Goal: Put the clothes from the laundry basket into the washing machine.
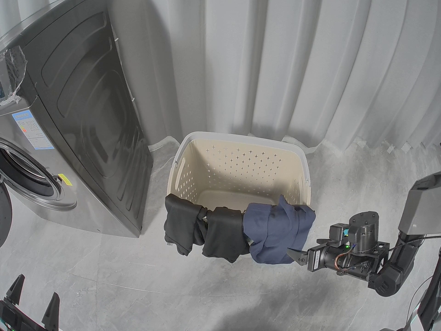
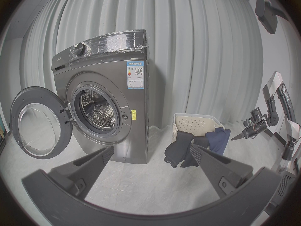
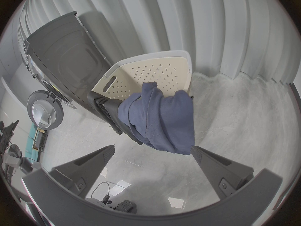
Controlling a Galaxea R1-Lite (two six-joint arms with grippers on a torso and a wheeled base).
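A cream laundry basket (image 1: pixel 239 139) stands on the floor to the right of the grey washing machine (image 1: pixel 82 116). Over its near rim hang two black garments (image 1: pixel 183 221) and a blue garment (image 1: pixel 275 231). The machine's round door (image 2: pixel 37 123) is swung open and the drum (image 2: pixel 97 109) looks bare. My right gripper (image 1: pixel 296 256) is open, level with the blue garment (image 3: pixel 163 120) and just to its right, holding nothing. Low at the left, well short of the machine, my left gripper (image 1: pixel 34 299) is open and holds nothing.
A white pleated curtain (image 1: pixel 275 47) closes off the back, right behind the basket. Grey stone floor (image 1: pixel 138 272) lies open between the machine, the basket and me. A cable and a small dark device (image 3: pixel 122 204) lie on the floor beneath the right arm.
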